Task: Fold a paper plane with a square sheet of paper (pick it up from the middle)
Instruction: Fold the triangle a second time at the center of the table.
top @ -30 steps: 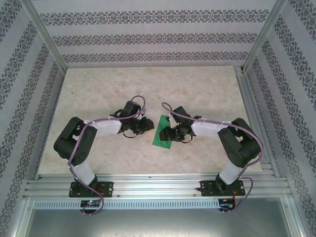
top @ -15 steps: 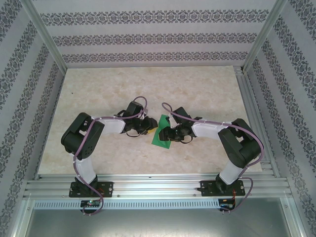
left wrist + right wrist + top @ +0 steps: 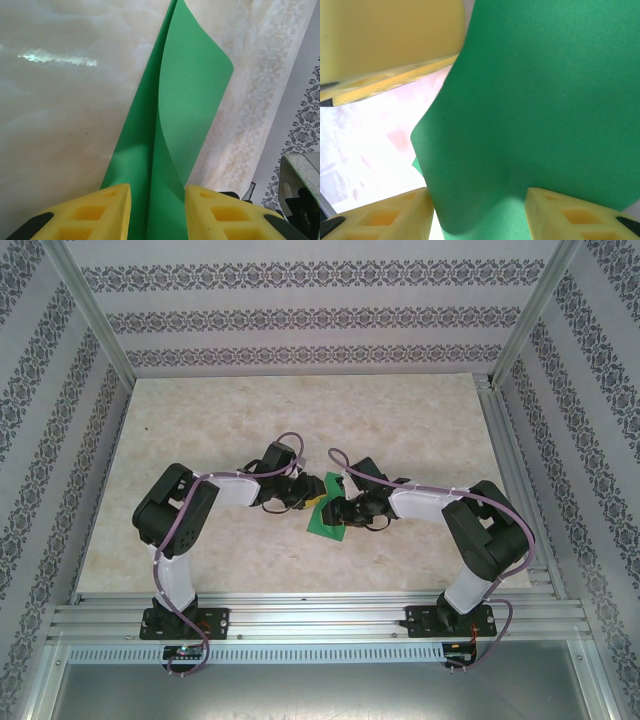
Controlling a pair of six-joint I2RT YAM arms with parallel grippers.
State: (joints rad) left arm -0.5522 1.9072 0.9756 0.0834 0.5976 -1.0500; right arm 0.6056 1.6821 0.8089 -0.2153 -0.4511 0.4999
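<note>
The square sheet of paper [image 3: 322, 523] is bright green and lies mid-table, partly folded, with one flap curling up. In the left wrist view the raised flap of the sheet [image 3: 190, 75] stands between the yellow fingers of my left gripper [image 3: 157, 192], whose jaws are apart and open. My left gripper [image 3: 306, 498] sits at the sheet's left edge. My right gripper [image 3: 338, 510] is over the sheet from the right. Its jaws are wide apart and open around the bulging sheet [image 3: 545, 90], seen at my right gripper [image 3: 477, 197]. A left finger [image 3: 390, 40] shows opposite.
The pale marbled table [image 3: 400, 420] has patterned walls on three sides. An aluminium rail [image 3: 320, 618] runs along the near edge, where both arm bases are bolted. Part of the right arm [image 3: 300, 190] shows close beside the left fingers.
My left arm has swung right, bringing its gripper up to the sheet's edge, and its jaws have opened a little. The right arm and the sheet have stayed put.
</note>
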